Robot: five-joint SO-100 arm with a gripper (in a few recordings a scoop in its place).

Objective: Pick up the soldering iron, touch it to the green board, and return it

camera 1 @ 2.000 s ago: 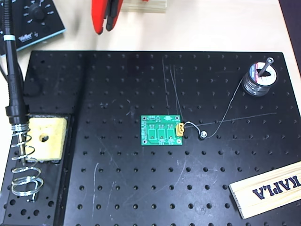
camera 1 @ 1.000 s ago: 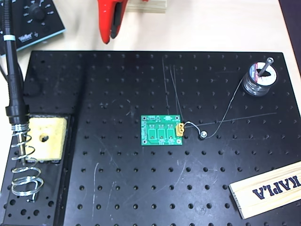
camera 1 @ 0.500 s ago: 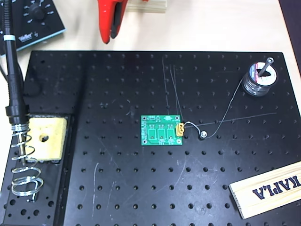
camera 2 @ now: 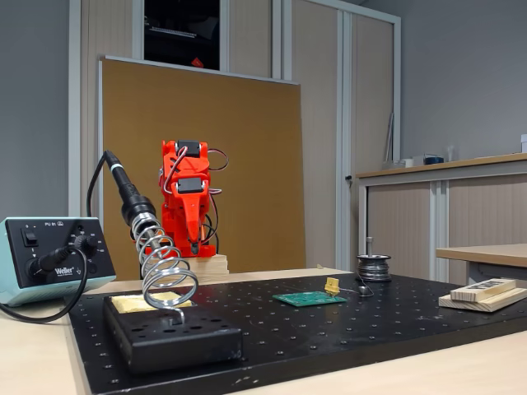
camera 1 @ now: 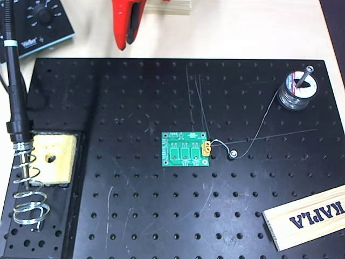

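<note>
1. gripper [camera 1: 124,40]: red, folded back at the far edge of the table, jaws part open, holding nothing.
2. soldering iron [camera 1: 13,91]: one, tip down in the coil stand [camera 1: 26,189], parked there to keep its tip off the surface.
3. green board [camera 1: 186,149]: one, flat mid-breadboard [camera 1: 135,216], well apart from the iron.
4. also: one sponge [camera 1: 51,159], one solder spool [camera 1: 295,91], several wooden blocks [camera 1: 304,218].

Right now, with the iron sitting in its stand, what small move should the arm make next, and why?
Probably swing the gripper toward the picture's left in the overhead view, over the soldering iron. The iron rests in the coil stand, untouched, while the gripper hangs beyond the black plate's far edge, its fingers part open and empty. The green board waits mid-plate.
</note>
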